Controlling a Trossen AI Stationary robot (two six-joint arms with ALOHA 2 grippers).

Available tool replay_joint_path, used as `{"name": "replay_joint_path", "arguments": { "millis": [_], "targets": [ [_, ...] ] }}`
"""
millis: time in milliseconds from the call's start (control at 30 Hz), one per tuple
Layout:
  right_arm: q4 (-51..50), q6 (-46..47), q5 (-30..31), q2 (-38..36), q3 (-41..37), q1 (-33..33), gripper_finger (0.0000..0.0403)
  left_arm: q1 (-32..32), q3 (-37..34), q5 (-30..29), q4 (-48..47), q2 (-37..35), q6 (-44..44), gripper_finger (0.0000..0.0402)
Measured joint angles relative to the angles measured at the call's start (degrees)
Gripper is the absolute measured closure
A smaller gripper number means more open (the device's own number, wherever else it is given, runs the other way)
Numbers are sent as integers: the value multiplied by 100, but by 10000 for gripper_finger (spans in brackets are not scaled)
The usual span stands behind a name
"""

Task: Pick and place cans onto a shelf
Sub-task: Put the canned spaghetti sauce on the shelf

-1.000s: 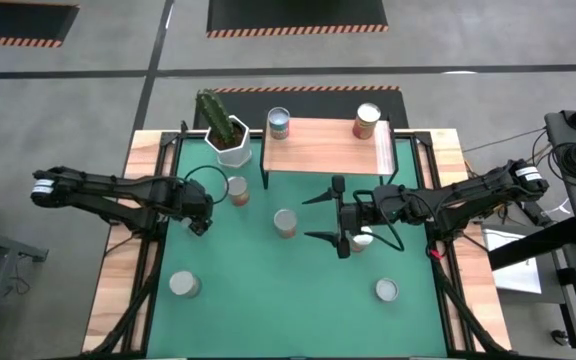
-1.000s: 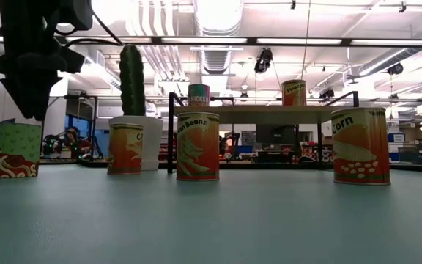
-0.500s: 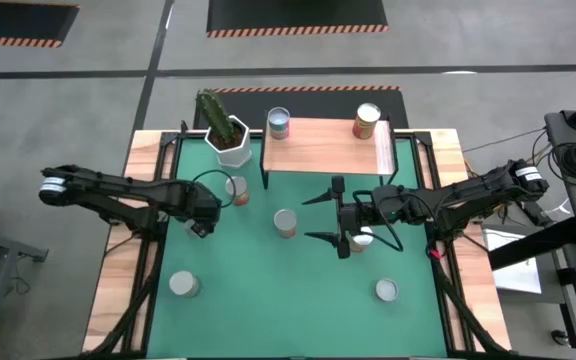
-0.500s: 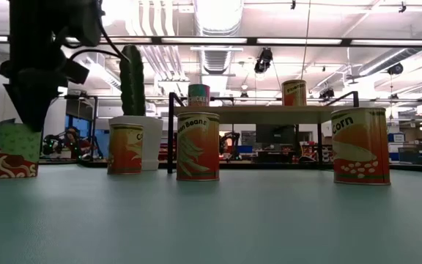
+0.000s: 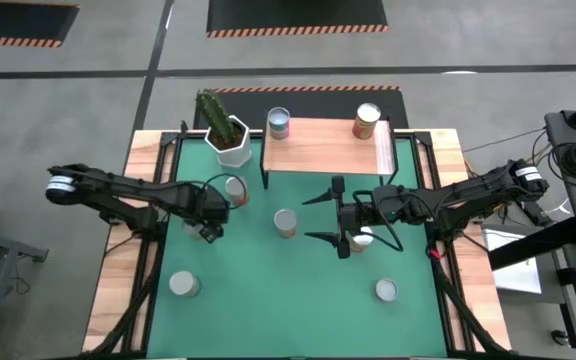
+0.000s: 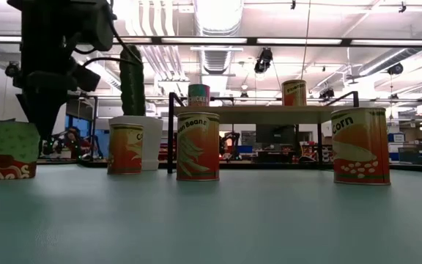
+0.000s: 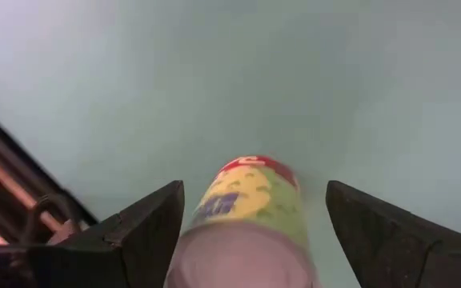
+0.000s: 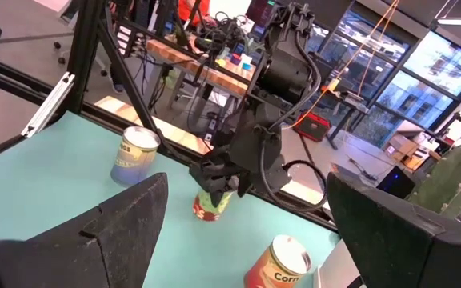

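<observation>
A green-labelled can with a red band (image 6: 9, 143) stands on the green mat at the left, and shows in the left wrist view (image 7: 250, 196) and the right wrist view (image 8: 212, 206). My left gripper (image 5: 211, 222) points down over it, open, one finger on each side of its upper part. Two cans (image 5: 279, 123) (image 5: 367, 120) stand on the light-wood shelf (image 5: 328, 150) at the far edge. More cans stand on the mat: an orange one (image 5: 236, 188), a middle one (image 5: 285, 222), and two near ones (image 5: 183, 285) (image 5: 386, 290). My right gripper (image 5: 318, 217) hangs open and level at centre right. My left gripper comes at the green can from above, its fingers (image 7: 146, 232) standing beside the can's upper side wall (image 7: 206, 204). One finger stands right against the wall, and I cannot tell whether it touches. The can's base rests on the mat and its top leans a little.
A white pot with a cactus (image 5: 230, 140) stands left of the shelf, close to the orange can. The shelf's black legs (image 5: 264, 175) reach down to the mat. Open mat lies between the middle can and the near edge.
My left gripper has gone toward the table's right edge and down, until its fingers stand around the green can. In the low view the can's top now leans over, where before it stood upright. My right arm has kept still.
</observation>
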Motion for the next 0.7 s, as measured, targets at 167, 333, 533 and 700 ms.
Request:
{"name": "replay_joint_path", "arguments": {
  "millis": [167,333,533,700],
  "targets": [
    [-38,-2,2,0,0,-1,75,0,19,167,161,44,122,135],
    [-38,-2,44,0,0,-2,75,-1,239,187,-335,-35,-111,134],
    [-40,-7,46,2,0,-1,75,0,422,183,-740,-82,-295,117],
    [-85,-5,46,2,0,-2,75,2,422,329,-780,-89,-475,102]
  ]
}}
